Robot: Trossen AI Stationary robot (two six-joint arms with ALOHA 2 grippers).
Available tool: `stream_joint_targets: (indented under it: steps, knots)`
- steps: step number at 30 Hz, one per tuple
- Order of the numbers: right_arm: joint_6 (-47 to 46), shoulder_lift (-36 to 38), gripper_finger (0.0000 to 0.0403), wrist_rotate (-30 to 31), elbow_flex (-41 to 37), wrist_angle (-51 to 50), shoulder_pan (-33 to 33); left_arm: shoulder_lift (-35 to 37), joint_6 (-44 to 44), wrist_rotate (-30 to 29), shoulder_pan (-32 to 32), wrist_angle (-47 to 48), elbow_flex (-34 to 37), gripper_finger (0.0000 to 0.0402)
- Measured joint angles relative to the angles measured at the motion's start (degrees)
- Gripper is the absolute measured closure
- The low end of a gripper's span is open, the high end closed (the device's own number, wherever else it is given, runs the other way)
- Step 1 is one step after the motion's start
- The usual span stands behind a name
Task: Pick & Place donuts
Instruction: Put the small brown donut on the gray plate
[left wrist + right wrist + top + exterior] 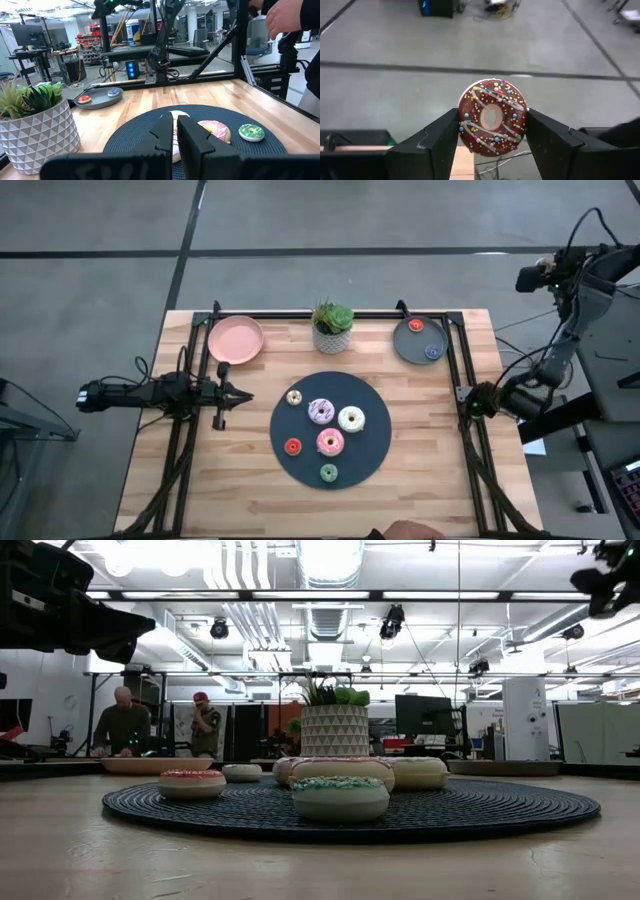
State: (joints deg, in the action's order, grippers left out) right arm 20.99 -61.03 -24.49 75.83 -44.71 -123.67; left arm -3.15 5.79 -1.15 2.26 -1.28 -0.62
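Gripping brown donut (492, 118) between fingers, right tool (492, 131) off-table.

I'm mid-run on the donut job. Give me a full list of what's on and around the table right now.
Dark round mat: one, table centre.
Donuts on the mat: six; cream, purple-white, white, red, pink, green.
Grey plate: one, far right of the table, holding a red donut and a blue donut.
Pink plate: one, far left, nothing on it.
Potted plant: one, green in a white pot, far edge between the plates.
Brown donut: one, with sprinkles, held in the right gripper.
People: two, in the room behind the table.
Left gripper: shut, left of the mat.
Right gripper: off the table's right edge, shut on the brown donut.
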Motion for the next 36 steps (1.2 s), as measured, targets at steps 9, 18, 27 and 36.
stream_joint_targets:
  steps: [9,18,27,36]
  knots:
    - [-5.12,7.83,0.0193,0.0,-0.1,-0.56,-1.63,-0.01,0.02,0.0,0.0,0.02,0.0,0.0402]
    - [-7.22,14.62,0.0193,-0.02,-0.11,-3.53,-1.65,0.02,0.02,0.0,0.02,0.01,0.0,0.0402]
    - [-15.03,23.21,0.0193,-6.47,-0.13,-6.61,-1.58,0.01,0.0,0.0,0.02,0.0,0.0,0.0402]
    - [-22.35,30.08,0.0193,-15.12,-0.2,-7.43,-1.47,0.01,0.02,0.0,0.02,0.0,0.0,0.0402]
